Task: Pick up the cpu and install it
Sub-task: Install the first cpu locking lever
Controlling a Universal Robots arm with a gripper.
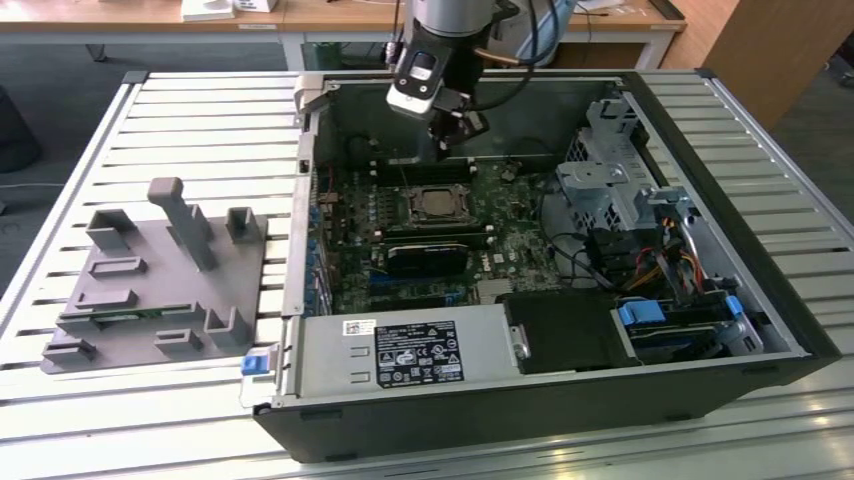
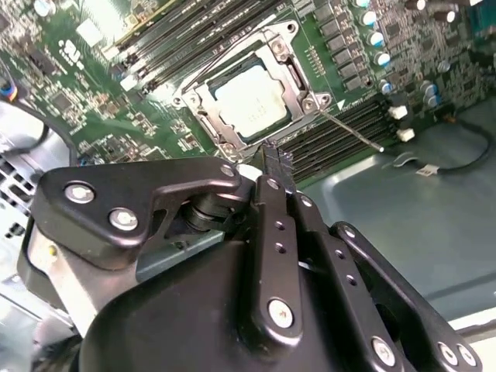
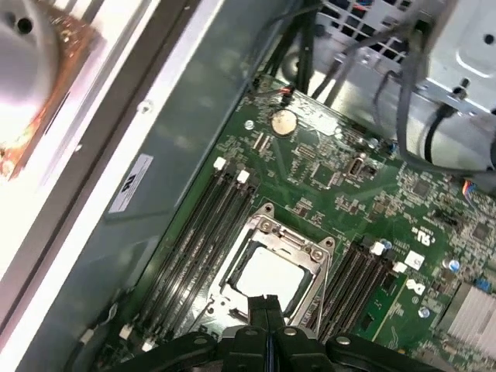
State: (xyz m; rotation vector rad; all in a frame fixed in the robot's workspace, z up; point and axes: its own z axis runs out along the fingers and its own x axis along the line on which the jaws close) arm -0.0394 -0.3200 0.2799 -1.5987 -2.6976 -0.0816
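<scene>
The cpu lies flat in the socket in the middle of the motherboard, silvery top up, inside the open computer case. In both wrist views the cpu sits framed by the socket's metal frame. A thin metal lever lies beside the socket. My gripper hangs above the board, just behind the socket toward the case's back wall. Its two black fingers are pressed together with nothing between them, and the tips hover over the socket's edge, apart from the chip.
Black memory slots flank the socket on both sides. The case walls, a drive cage with cables and a power supply ring the board. A grey fixture holding a green memory stick lies at the exterior view's left.
</scene>
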